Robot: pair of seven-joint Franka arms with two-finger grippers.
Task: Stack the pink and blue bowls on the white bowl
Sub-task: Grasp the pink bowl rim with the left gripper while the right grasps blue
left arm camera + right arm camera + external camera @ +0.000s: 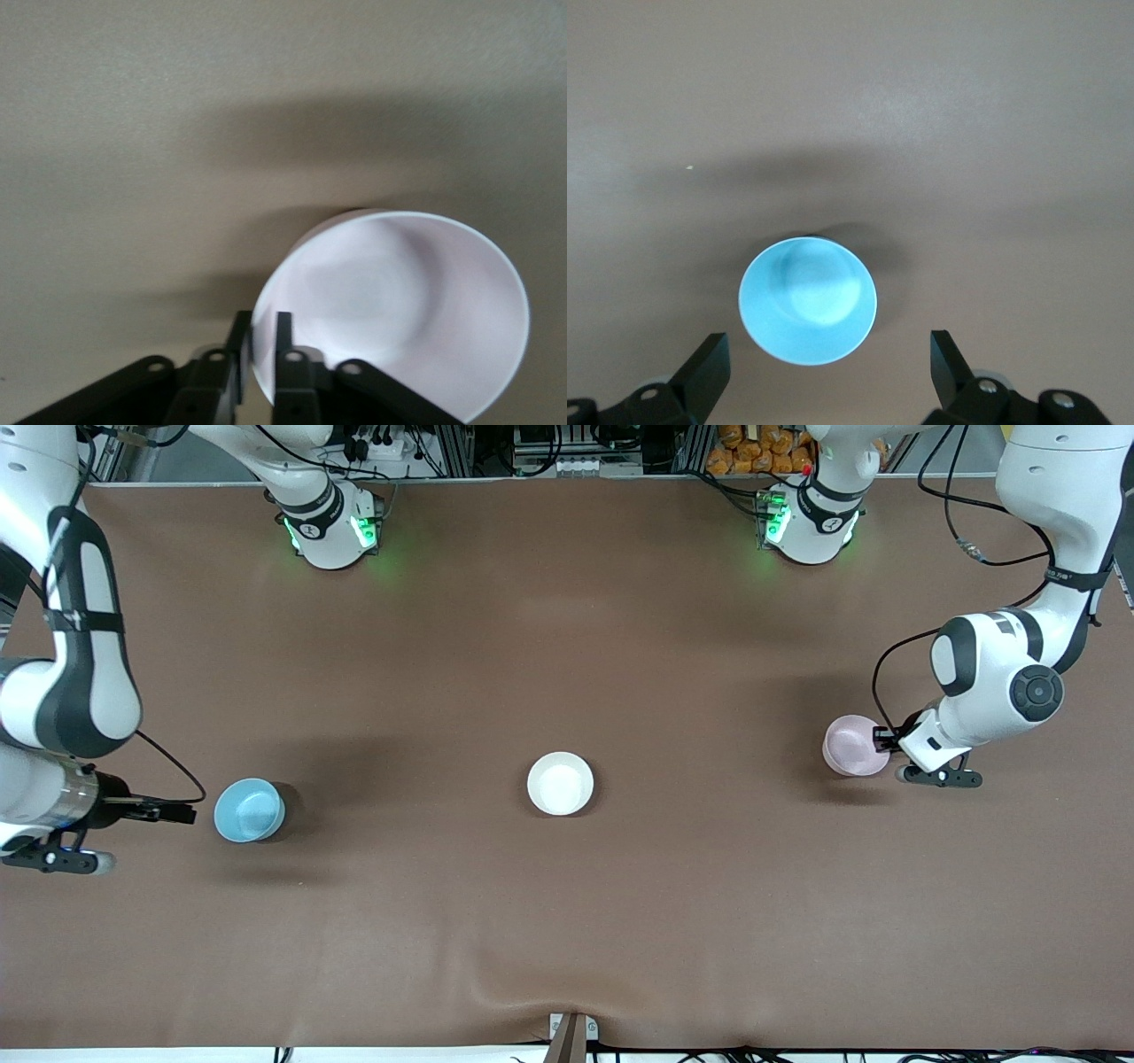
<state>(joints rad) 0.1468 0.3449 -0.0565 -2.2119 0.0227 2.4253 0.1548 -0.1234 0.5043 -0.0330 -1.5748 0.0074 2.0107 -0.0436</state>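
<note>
The pale pink bowl [850, 744] is near the left arm's end of the table. My left gripper [886, 737] is closing on its rim, one finger inside and one outside, as the left wrist view shows for the gripper [261, 320] and the bowl [399, 310]. The light blue bowl [250, 810] stands upright near the right arm's end. My right gripper [182, 812] is open and empty beside it; in the right wrist view the gripper [827, 341] has its fingers spread wide above and beside the blue bowl, not touching. The white bowl [560, 783] stands empty at mid-table.
The brown table mat [567, 921] is bare round the three bowls. The two arm bases [332, 527] [806, 522] stand along the edge farthest from the front camera. A small metal bracket [571, 1035] sits at the nearest edge.
</note>
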